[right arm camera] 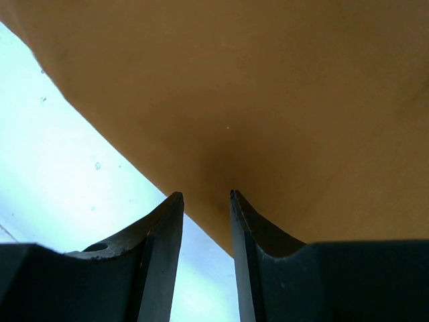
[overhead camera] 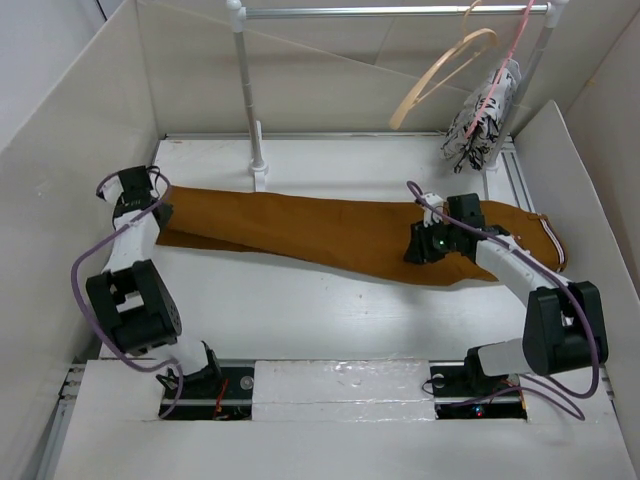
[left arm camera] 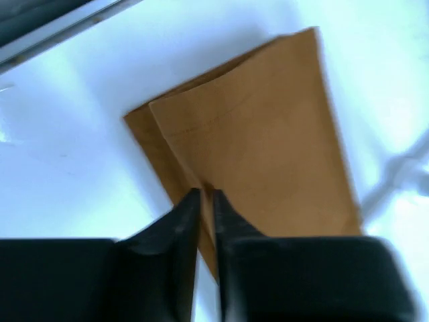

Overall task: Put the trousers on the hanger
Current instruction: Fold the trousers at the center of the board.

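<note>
The step in hand looks like lining up the trouser legs at the cuffs while they lie on the table, and both grips need care. The right hand (overhead camera: 420, 247) is open, its 2 fingers (right arm camera: 164, 235) parted just above the near edge of the cloth at the thigh, with bare tabletop (overhead camera: 300, 300) showing to its left. It should press down and bite well in from that edge, catching both layers, or it may lift only the top one. The left hand (overhead camera: 158, 212) sits at the cuffs with its fingers almost together, only a sliver between them, astride the edge of the lower leg. I cannot tell whether cloth is pinched there. A firm hold should be confirmed before any lift, since a thin hem could slip out. The hanger (overhead camera: 440, 75) hangs on the rail (overhead camera: 390, 12), beyond and above the right hand and well apart from the left, so the carry will likely be long. The trousers lie flat between the 2 hands, rust-brown and smooth, the legs stacked slightly askew at the cuffs, a stitched hem line showing just ahead of the left fingertips.
</note>
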`<state>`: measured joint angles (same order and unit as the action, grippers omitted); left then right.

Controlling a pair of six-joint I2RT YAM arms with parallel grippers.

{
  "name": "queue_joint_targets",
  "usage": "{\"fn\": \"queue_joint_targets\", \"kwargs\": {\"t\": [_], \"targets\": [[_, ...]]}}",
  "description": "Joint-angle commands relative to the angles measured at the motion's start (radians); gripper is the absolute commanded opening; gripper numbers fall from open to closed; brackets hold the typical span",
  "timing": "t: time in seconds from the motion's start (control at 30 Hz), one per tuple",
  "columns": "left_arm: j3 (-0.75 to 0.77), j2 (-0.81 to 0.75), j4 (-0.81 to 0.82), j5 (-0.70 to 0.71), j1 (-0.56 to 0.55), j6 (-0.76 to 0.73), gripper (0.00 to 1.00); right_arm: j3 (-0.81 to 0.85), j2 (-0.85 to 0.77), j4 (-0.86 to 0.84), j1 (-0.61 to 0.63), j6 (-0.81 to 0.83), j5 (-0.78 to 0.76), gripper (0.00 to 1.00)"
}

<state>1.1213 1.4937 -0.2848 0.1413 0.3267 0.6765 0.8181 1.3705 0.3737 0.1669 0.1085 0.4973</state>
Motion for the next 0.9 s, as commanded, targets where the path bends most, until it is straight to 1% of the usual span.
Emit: {"fn": "queue_joint_targets", "kwargs": {"t": [0.0,0.03,0.07,0.13,0.17,0.2,0.23,0.27,0.33,0.37,0.4,0.43,0.47,0.5,0.53,0.57,0.6,0.63,0.67,0.73,0.8,0.83,0.87], "targets": [[-0.049,0.136,-0.039,0.110,0.009,0.012,0.13,0.044,0.022,-0.012,-0.023,0.046,0.053,0.40],[-0.045,0.154,-0.063,0.113,0.009,0.023,0.21,0.053,0.028,-0.006,-0.032,0.054,0.067,0.41],[-0.049,0.163,-0.063,0.115,0.009,0.029,0.40,0.073,0.030,0.017,-0.032,0.066,0.070,0.41],[-0.072,0.143,-0.033,0.113,0.009,0.032,0.65,0.087,0.022,0.036,-0.032,0.072,0.063,0.42],[-0.078,0.128,-0.018,0.097,0.009,0.028,0.81,0.093,0.015,0.056,-0.043,0.077,0.061,0.44],[-0.078,0.110,-0.002,0.093,0.009,0.021,0.85,0.105,0.000,0.065,-0.043,0.080,0.060,0.45],[-0.072,0.106,-0.001,0.086,0.009,0.018,0.86,0.110,-0.008,0.076,-0.053,0.079,0.052,0.47],[-0.068,0.106,0.006,0.052,0.009,0.012,0.87,0.113,-0.017,0.091,-0.072,0.074,0.047,0.53],[-0.057,0.122,0.010,0.015,0.009,0.011,0.87,0.121,-0.039,0.105,-0.095,0.068,0.034,0.59],[-0.058,0.150,0.013,-0.027,0.009,0.009,0.87,0.121,-0.045,0.122,-0.107,0.053,0.026,0.64],[-0.057,0.170,0.016,-0.045,0.009,0.012,0.86,0.119,-0.050,0.125,-0.142,0.045,0.021,0.66],[-0.055,0.190,0.018,-0.063,0.009,0.020,0.86,0.110,-0.059,0.128,-0.162,0.034,0.021,0.68],[-0.057,0.210,0.025,-0.095,0.009,0.023,0.82,0.102,-0.065,0.122,-0.185,0.011,0.029,0.71],[-0.055,0.265,0.032,-0.106,0.009,0.032,0.75,0.087,-0.076,0.108,-0.226,-0.003,0.056,0.72],[-0.054,0.266,0.032,-0.106,0.009,0.035,0.75,0.087,-0.079,0.108,-0.245,-0.003,0.073,0.72],[-0.051,0.287,0.035,-0.109,0.009,0.037,0.42,0.085,-0.082,0.106,-0.259,-0.009,0.089,0.72],[-0.052,0.293,0.029,-0.102,0.009,0.041,0.17,0.087,-0.085,0.105,-0.277,-0.013,0.102,0.72],[-0.049,0.296,0.019,-0.088,0.009,0.046,0.04,0.087,-0.090,0.103,-0.277,-0.015,0.119,0.71],[-0.049,0.292,0.013,-0.056,0.009,0.054,0.00,0.095,-0.106,0.113,-0.277,-0.018,0.115,0.71],[-0.080,0.269,-0.004,-0.026,0.043,0.057,0.00,0.102,-0.129,0.137,-0.302,-0.013,0.069,0.71],[-0.118,0.205,-0.011,0.021,0.110,0.060,0.00,0.102,-0.174,0.168,-0.335,-0.010,0.037,0.71],[-0.171,0.180,-0.010,0.035,0.135,0.054,0.00,0.099,-0.185,0.178,-0.360,-0.007,0.006,0.71],[-0.196,0.153,-0.005,0.038,0.158,0.048,0.00,0.093,-0.197,0.188,-0.427,-0.018,0.003,0.71]]}}
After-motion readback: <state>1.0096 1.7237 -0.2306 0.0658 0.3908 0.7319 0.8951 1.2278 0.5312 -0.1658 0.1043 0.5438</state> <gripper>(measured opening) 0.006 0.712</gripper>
